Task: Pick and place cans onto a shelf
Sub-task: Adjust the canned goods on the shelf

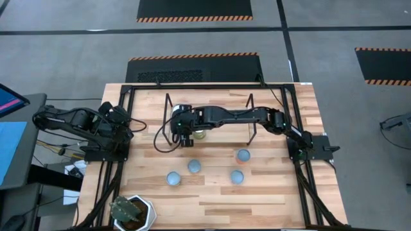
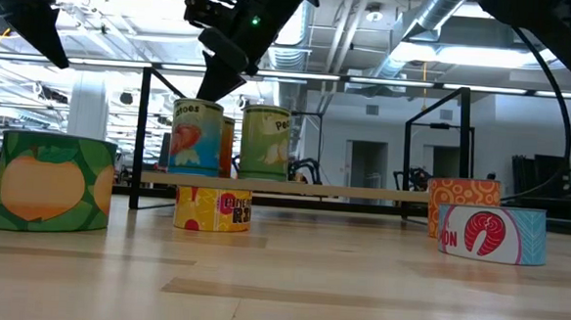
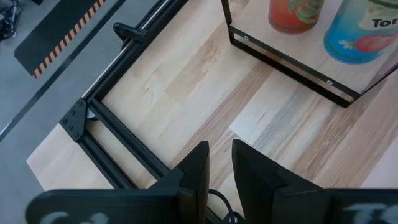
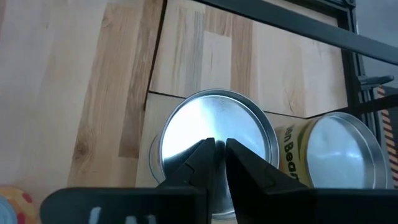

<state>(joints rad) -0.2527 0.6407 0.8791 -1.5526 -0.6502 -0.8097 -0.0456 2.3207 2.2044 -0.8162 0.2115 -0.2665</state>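
Closest to me on the counter (image 2: 289,288) sits a green-and-orange can (image 2: 53,182), with four loose cans (image 1: 192,167) scattered before the shelf (image 2: 294,189). Over the shelf's left end, the right end effector (image 4: 219,149) hangs above a silver-topped can (image 4: 214,127), fingers nearly together, holding nothing. At the counter's left edge, the left end effector (image 3: 219,158) waits, slightly parted and empty.

Scene's evenly lit from overhead; ceiling strip lights (image 2: 369,62) are blown out, glare's seen on one can top (image 4: 211,127).
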